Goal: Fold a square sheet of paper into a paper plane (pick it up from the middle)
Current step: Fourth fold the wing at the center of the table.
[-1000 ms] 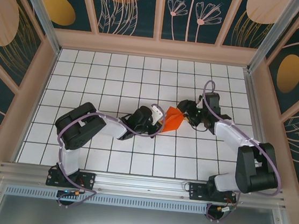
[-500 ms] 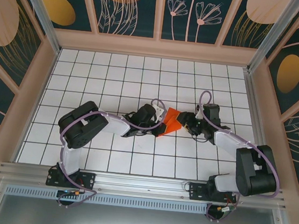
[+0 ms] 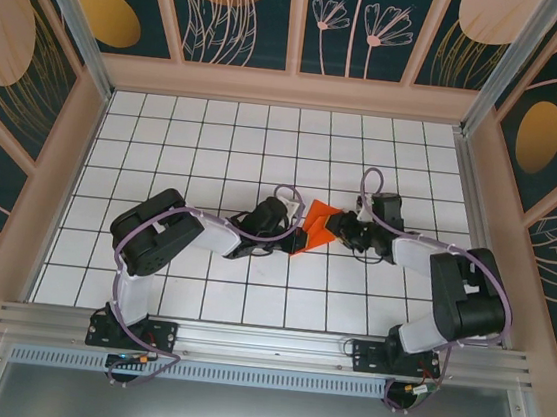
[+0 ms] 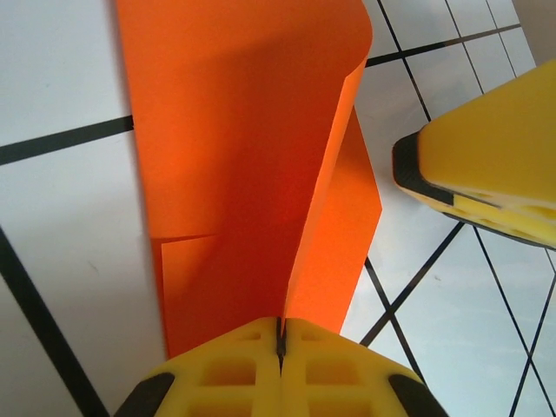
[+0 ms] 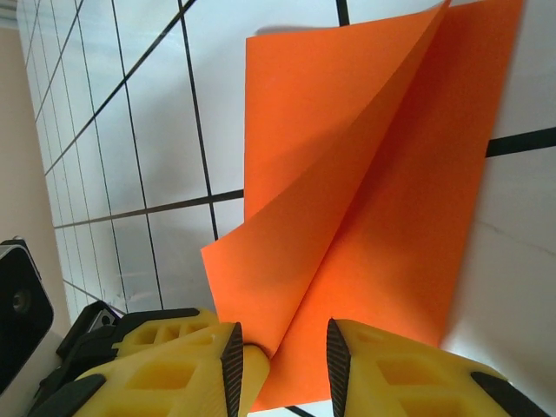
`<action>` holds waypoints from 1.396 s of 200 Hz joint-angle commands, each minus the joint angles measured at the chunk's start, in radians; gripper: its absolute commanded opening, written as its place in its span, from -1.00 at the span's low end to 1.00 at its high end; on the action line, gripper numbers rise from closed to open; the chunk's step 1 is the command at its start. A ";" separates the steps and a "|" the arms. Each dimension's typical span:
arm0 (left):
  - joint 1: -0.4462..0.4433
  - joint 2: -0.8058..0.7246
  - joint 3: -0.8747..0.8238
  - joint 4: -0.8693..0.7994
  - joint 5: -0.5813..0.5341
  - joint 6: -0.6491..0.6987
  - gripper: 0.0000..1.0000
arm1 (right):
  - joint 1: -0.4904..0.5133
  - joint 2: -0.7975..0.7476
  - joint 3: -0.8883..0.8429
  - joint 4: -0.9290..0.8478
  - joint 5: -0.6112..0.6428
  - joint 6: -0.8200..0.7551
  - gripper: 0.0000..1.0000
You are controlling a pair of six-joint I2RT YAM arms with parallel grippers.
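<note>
Quick count: one square sheet of paper [image 3: 319,223], two arms, two grippers, two yellow fingers on each. That's everything on the white grid table [image 3: 216,141].

The sheet is bright orange and partly folded. It sits around the middle of the table, right between the two grippers. From the top camera it looks like a small angled shape with one flap lifted off the tiles.

The left gripper [image 4: 281,326] is on the paper's left side, with both fingers pressed together and the paper's edge pinched in the seam. From that wrist I count two layers, one curling upright from the pinch and one lying flatter on the tiles.

The right gripper [image 5: 282,347] comes in from the other side. Its fingers [image 5: 187,369] are a narrow gap apart, with the paper lying beyond their tips. As far as I can tell they aren't clamped on it.
</note>
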 commanded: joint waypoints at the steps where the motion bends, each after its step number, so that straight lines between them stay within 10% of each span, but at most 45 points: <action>1: -0.004 -0.025 -0.030 0.074 0.002 -0.061 -0.86 | 0.011 0.038 0.033 0.060 -0.034 -0.021 -0.31; 192: 0.031 0.007 -0.071 0.228 0.122 -0.237 -0.78 | 0.042 0.181 0.094 0.000 0.009 -0.046 -0.12; 279: 0.067 -0.069 -0.117 0.161 0.076 -0.285 -0.14 | 0.061 0.219 0.129 -0.116 0.114 -0.048 -0.09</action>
